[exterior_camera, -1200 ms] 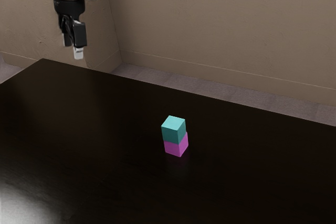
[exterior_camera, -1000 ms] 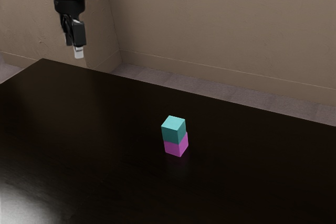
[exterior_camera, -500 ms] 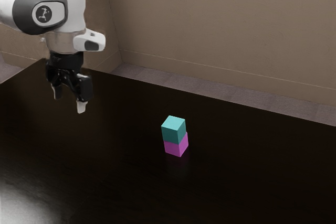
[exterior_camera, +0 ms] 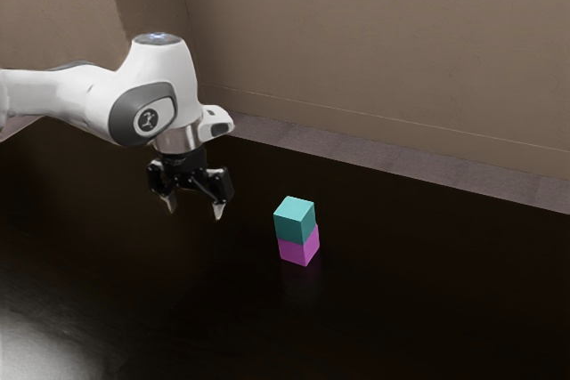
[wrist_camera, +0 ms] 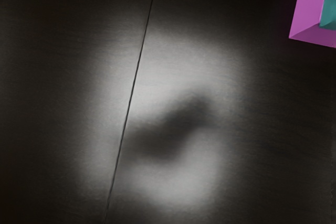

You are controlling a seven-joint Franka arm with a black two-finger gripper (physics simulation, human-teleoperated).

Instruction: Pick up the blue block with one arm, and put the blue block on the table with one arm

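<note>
In the exterior view my gripper (exterior_camera: 194, 211) hangs over the dark table (exterior_camera: 419, 273), its two fingers spread wide with nothing between them: it is open. Toward the exterior view's right of it stands a stack of two blocks. The upper one, the blue block (exterior_camera: 294, 219), is teal-blue and rests directly on a magenta block (exterior_camera: 299, 247). In the wrist view a corner of the magenta block (wrist_camera: 309, 9) shows, with part of the blue block (wrist_camera: 329, 3) above it. The gripper touches neither block.
A thin straight seam runs along the tabletop (wrist_camera: 63, 98) in the wrist view. Behind the table's far edge are a grey floor (exterior_camera: 356, 159) and a brown wall (exterior_camera: 374, 33).
The arm has come down and moved toward the exterior view's right, bringing my gripper nearer the stack. Its fingers now appear wide apart. Both blocks have stayed where they were.
</note>
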